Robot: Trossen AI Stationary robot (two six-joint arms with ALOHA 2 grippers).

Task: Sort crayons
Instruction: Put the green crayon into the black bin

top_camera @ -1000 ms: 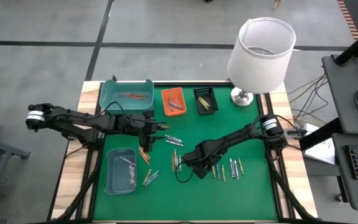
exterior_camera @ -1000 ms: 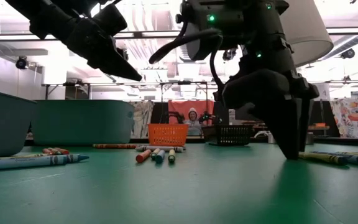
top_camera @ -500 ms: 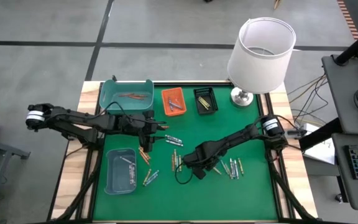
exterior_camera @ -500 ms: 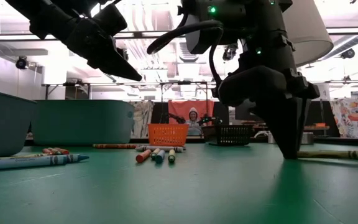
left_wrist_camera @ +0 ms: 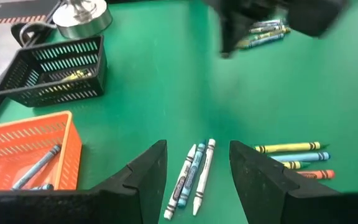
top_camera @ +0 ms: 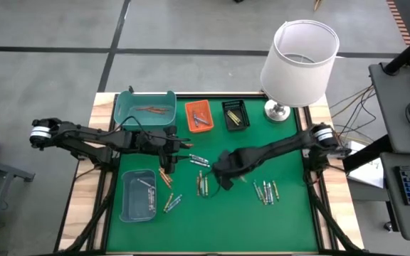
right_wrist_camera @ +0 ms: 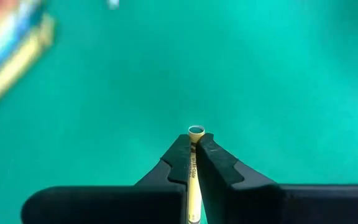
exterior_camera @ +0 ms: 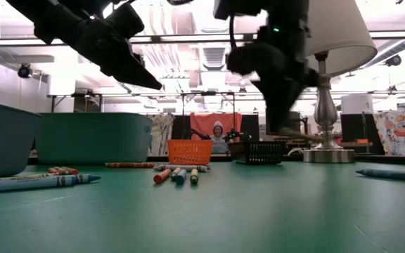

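Your right gripper (right_wrist_camera: 193, 163) is clamped on a single yellow crayon (right_wrist_camera: 193, 180), the stick pinched lengthwise between the two fingers with its flat end poking out just past the tips. In the high view that gripper (top_camera: 223, 171) hangs over the middle of the green mat (top_camera: 290, 220), and the low view shows it lifted off the surface. You are, by the look of it, in the carry step: one crayon picked, not yet delivered.

The black tray (top_camera: 235, 114) lies beyond the gripper toward the lamp (top_camera: 299, 60) and appears to hold yellowish sticks, so it is the likely target. The next move calls for a level carry to it and a release low over its opening, since the crayon is thin and would roll if it landed on the mat.

Your left gripper (left_wrist_camera: 194, 177) hovers with its fingers spread above three pale and blue crayons (left_wrist_camera: 193, 177). More loose crayons (top_camera: 265, 190) lie just beside the right gripper, on its right side.
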